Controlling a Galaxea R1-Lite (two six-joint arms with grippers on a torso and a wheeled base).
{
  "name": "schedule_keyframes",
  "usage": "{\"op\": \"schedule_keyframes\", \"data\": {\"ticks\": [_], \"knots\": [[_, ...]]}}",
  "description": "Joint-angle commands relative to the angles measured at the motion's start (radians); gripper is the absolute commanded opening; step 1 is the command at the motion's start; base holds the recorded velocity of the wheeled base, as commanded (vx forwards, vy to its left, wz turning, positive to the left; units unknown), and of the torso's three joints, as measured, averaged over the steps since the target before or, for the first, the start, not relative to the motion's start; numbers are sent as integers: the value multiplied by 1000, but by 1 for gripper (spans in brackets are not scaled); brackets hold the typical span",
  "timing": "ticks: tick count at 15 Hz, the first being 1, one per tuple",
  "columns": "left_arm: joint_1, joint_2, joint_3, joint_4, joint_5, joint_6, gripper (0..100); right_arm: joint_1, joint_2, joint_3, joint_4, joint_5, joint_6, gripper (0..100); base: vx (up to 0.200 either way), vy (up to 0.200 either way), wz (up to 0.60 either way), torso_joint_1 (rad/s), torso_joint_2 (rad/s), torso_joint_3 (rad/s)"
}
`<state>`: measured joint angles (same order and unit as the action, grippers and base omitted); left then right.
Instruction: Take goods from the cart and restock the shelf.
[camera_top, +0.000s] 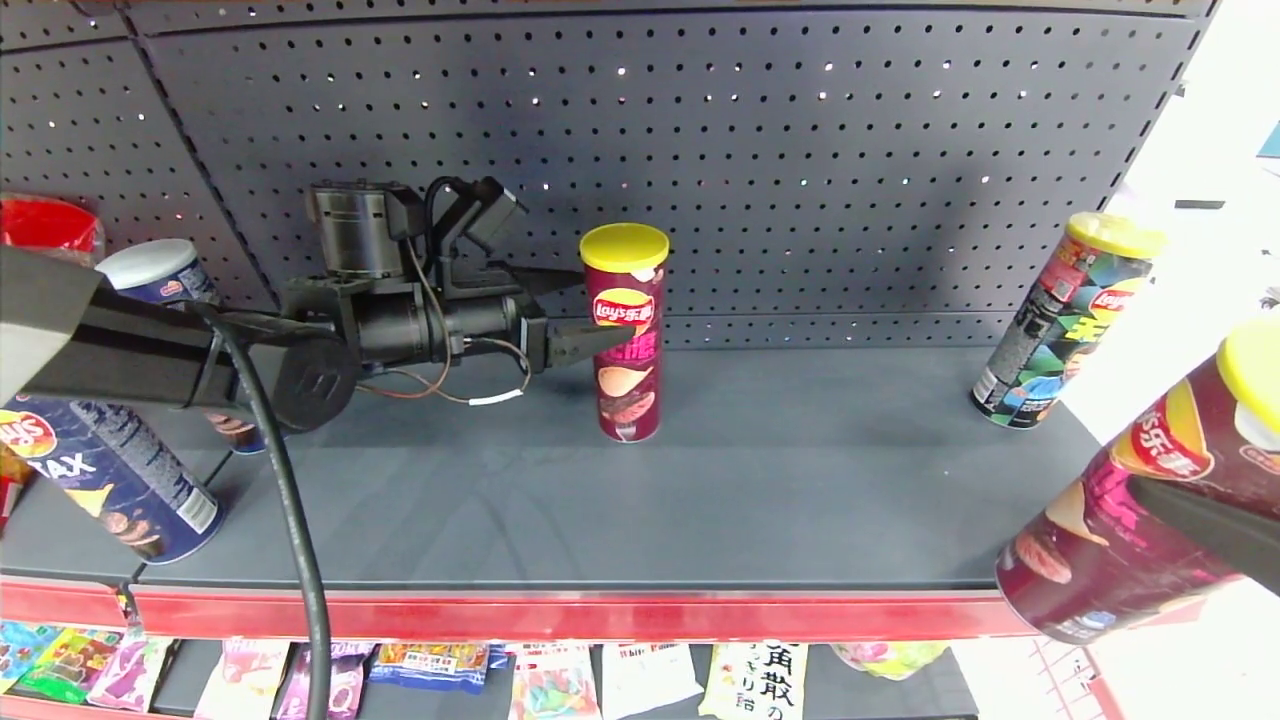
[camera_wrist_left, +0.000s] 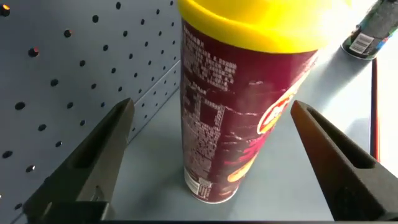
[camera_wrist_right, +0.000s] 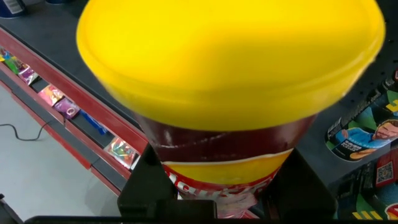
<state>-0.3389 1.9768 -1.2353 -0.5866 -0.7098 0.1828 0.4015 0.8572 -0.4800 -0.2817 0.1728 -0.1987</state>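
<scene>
A maroon chip can (camera_top: 625, 335) with a yellow lid stands upright mid-shelf, close to the pegboard. My left gripper (camera_top: 590, 312) reaches in from the left and is open, one finger on each side of this can (camera_wrist_left: 230, 124). In the left wrist view the fingers (camera_wrist_left: 93, 162) stand clear of the can's sides. A second maroon can (camera_top: 1150, 490) with a yellow lid hangs tilted at the shelf's front right corner, with my right gripper (camera_top: 1185, 512) shut on it. The right wrist view shows that can's lid (camera_wrist_right: 230, 56) and the gripper (camera_wrist_right: 224, 190) clamped on its body.
A dark multicoloured can (camera_top: 1065, 320) stands at the back right of the grey shelf (camera_top: 780, 500). A blue can (camera_top: 110, 470) and a white-lidded can (camera_top: 160, 270) sit at the left. The red front lip (camera_top: 560, 612) runs below, with snack bags (camera_top: 440, 670) on the lower shelf.
</scene>
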Motion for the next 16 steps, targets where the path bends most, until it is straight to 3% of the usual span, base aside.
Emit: {"op": "schedule_keyframes", "data": {"ticks": [1, 16], "knots": [[0, 25, -41, 1, 0, 0, 100, 0, -1, -2, -1, 1, -1, 0, 0, 0, 0, 0, 0, 0], [-45, 45, -73, 1, 10, -3, 100, 0, -6, -6, -1, -2, -2, 0, 0, 0, 0, 0, 0, 0]]}}
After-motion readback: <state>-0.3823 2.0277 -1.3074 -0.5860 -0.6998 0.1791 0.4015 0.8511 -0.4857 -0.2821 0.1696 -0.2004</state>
